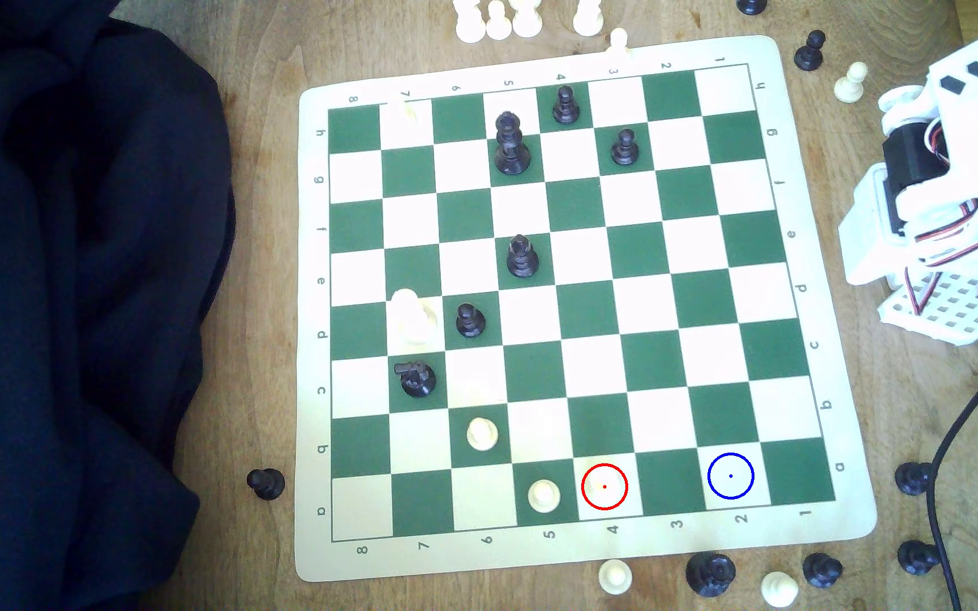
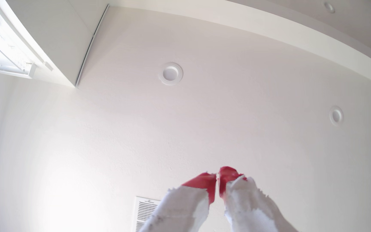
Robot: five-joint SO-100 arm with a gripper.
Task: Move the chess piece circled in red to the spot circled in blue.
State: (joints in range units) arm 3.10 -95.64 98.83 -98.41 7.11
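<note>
- Chessboard (image 1: 586,305): green and white squares on a cream mat, lying flat on the wooden bench (image 1: 263,117).
- Circled pawn (image 1: 603,485): cream-white, seen from above inside a red ring with a red dot, on a white square in the board's near row, column 4. It is washed out against the square, so its outline is hard to make out.
- Blue-ringed square (image 1: 730,476): white square in the same near row, column 2, 2 squares toward the exterior view's right of the circled pawn. Nothing stands on it.
- Other white pawns: 1 (image 1: 543,495) on the green square just left of the circled pawn in the exterior view; 1 more (image 1: 481,434) a row farther and a column left.
- Taller white piece (image 1: 413,314): on a white square in column 7.
- Black pieces: 6 on the board, among them a tall 1 (image 1: 510,144) toward the far side and a knight in column 7.
- Loose pieces: black and white, scattered on the bench around the board's edges.
- Dark cloth (image 1: 63,294): covers the exterior view's left side.
- Robot arm (image 1: 945,194): white, folded up off the board at the exterior view's right, with a black cable (image 1: 975,399) trailing toward the near edge.
- Claw (image 2: 217,178): in the wrist view it points up at a white ceiling (image 2: 202,111); the red fingertips (image 2: 204,179) meet with no gap and nothing is between them.
</note>
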